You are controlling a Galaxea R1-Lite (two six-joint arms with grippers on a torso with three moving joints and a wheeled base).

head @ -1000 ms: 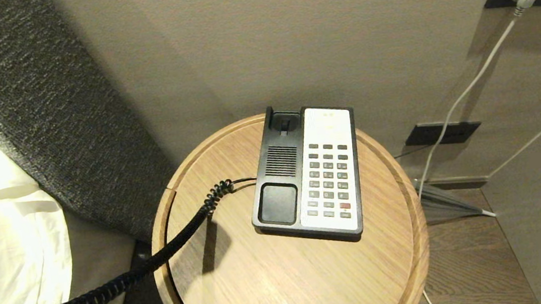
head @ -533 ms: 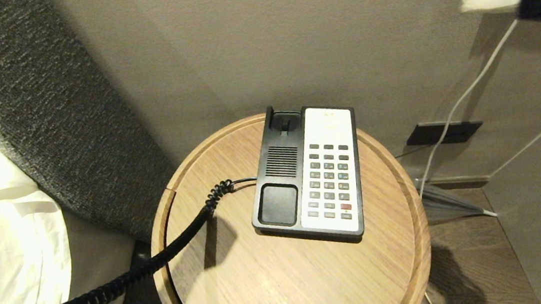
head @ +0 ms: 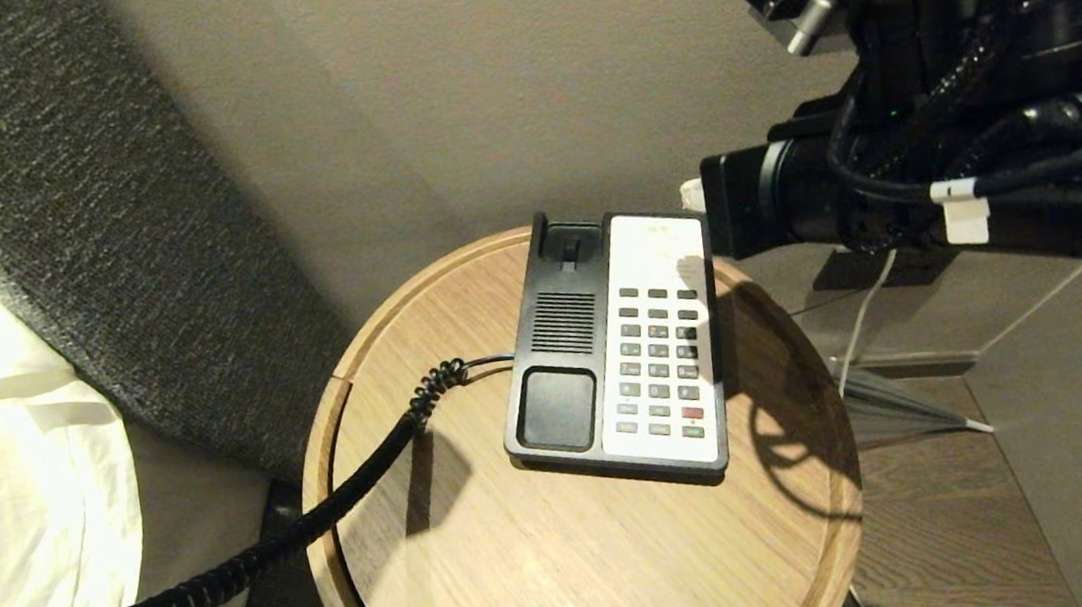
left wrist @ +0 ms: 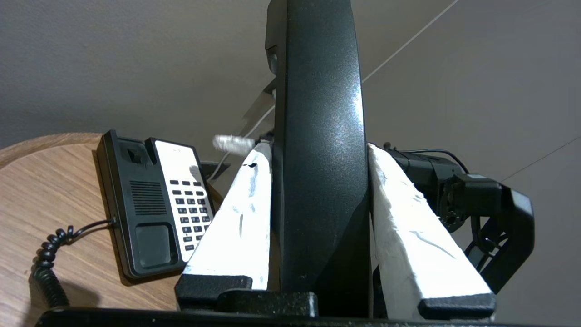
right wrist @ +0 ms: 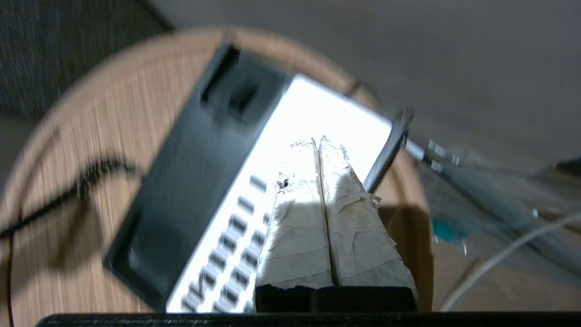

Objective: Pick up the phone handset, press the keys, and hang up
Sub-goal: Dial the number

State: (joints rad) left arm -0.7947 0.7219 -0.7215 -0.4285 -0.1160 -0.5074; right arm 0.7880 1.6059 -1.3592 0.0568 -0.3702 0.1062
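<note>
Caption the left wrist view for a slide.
Left hand clamps the phone handset upright, beside the phone base on the round table.

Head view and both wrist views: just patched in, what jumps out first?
The phone handset stands upright, clamped between the white pads of the left tool, off its cradle. The right tool, pads pressed together, hangs over the white faceplate above the keys of the phone base on the round wooden table. The coiled cord trails off the table's left edge.
</note>
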